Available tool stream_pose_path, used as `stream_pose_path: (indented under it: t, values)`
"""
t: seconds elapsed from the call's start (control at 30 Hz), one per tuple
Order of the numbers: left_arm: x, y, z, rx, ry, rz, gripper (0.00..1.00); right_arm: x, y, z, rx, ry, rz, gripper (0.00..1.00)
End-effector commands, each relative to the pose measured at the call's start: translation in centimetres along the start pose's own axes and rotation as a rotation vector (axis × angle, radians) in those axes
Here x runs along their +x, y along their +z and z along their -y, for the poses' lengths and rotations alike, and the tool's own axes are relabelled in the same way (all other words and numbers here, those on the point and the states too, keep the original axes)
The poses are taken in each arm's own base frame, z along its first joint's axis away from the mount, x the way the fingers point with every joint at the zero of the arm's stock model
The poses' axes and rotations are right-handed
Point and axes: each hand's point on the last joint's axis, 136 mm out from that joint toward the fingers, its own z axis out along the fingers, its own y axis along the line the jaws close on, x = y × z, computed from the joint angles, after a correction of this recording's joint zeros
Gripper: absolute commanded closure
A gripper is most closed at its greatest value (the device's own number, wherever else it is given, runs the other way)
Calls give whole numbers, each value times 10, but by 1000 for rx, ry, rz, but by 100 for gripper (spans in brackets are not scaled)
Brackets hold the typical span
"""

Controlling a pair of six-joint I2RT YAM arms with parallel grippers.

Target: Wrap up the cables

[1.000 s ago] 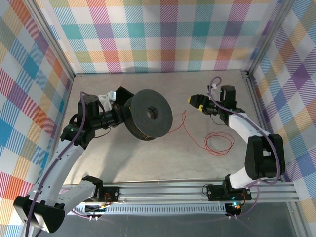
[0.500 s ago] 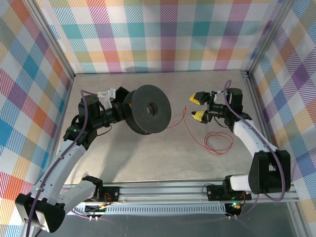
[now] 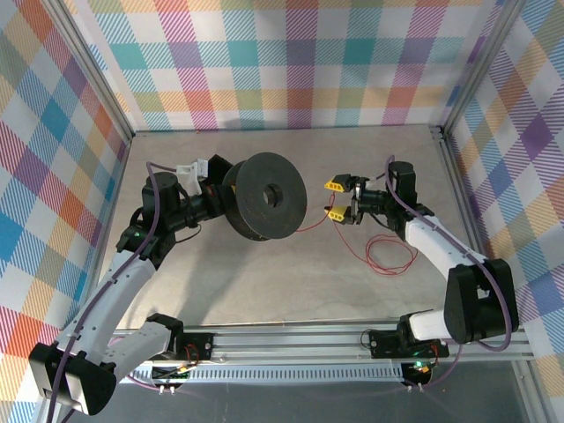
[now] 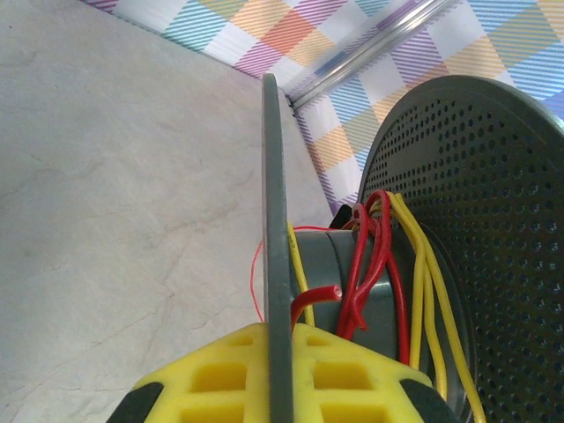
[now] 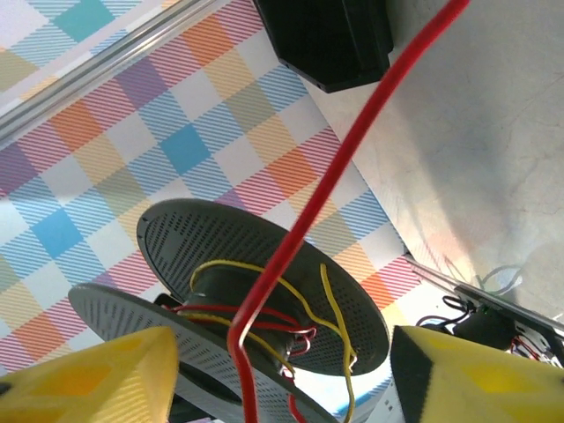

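Observation:
A dark grey perforated spool (image 3: 264, 196) is held off the table by my left gripper (image 3: 214, 188), whose yellow pads (image 4: 220, 374) are shut on one flange (image 4: 276, 220). Red and yellow cables (image 4: 374, 256) are wound loosely round the hub. A thin red cable (image 3: 310, 227) leaves the spool, passes between the fingers of my right gripper (image 3: 336, 200) and ends in loose loops (image 3: 392, 254) on the table. The right gripper (image 5: 282, 379) stands open just right of the spool, the red cable (image 5: 344, 150) running between its yellow fingertips (image 5: 88, 379) without either touching it.
The spool (image 5: 264, 282) hangs in front of the right wrist camera. Plaid walls (image 3: 291, 62) and metal posts close in the grey table (image 3: 264, 282) on three sides. The arms' rail (image 3: 352, 339) runs along the near edge.
My right gripper has moved left and up toward the spool, opened wide, then narrowed a little round the red cable. The spool and the left arm have barely shifted.

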Motion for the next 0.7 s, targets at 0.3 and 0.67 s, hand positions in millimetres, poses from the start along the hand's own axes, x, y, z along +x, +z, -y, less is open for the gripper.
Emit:
stream_pose_path:
  t: [0.3, 0.67]
  values:
    - [-11, -14, 34, 124, 90, 61, 100, -27, 2, 12, -19, 76, 15, 47]
    - [-9, -13, 37, 146, 80, 54, 100, -36, 0, 13, -38, 88, 16, 60]
